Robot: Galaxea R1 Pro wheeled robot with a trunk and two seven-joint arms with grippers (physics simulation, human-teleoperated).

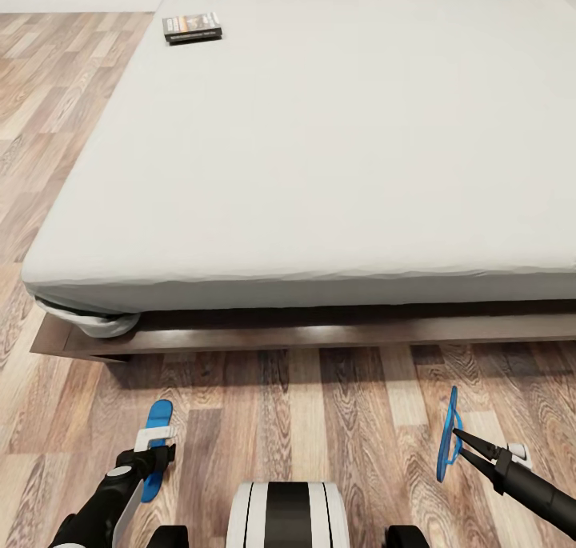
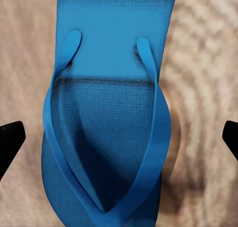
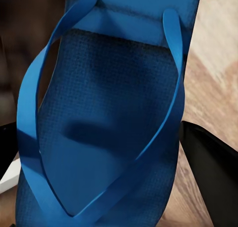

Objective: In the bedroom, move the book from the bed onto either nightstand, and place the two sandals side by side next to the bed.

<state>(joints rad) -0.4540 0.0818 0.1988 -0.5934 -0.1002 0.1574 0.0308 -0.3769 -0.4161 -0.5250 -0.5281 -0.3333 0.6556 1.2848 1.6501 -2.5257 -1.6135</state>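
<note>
Sandals: two bright blue flip-flops with thin thong straps were at the foot of the bed (image 1: 320,172), the left one on the wood-plank floor (image 1: 304,420), the right one held up in the right claw. In the head view, the left sandal (image 1: 157,446) lay flat at about 7 o'clock, sole down, partly under the left claw (image 1: 152,455). The right sandal (image 1: 448,434) was held on edge at about 4 o'clock, in the right claw (image 1: 458,436).

Left claw: in the left wrist view its dark fingertips (image 2: 10,137) stood wide apart on either side of the left sandal, clear of it and gripping nothing. Right claw: in the right wrist view the fingers (image 3: 208,162) flanked the right sandal closely; the tilt of that sandal showed it was held.

Appearance: each sole showed a fine woven texture, with straps meeting in a V at the toe post.

Handling, by judgement: the sandals looked light and flexible, likely foam, so they would bend under a pinch. The sole edge near mid-length seemed the firmest hold; the straps would give and swing.

Book (image 1: 192,27): a thin dark paperback lay flat on the mattress at about 11 o'clock, near the far left edge, well apart from both claws.
</note>
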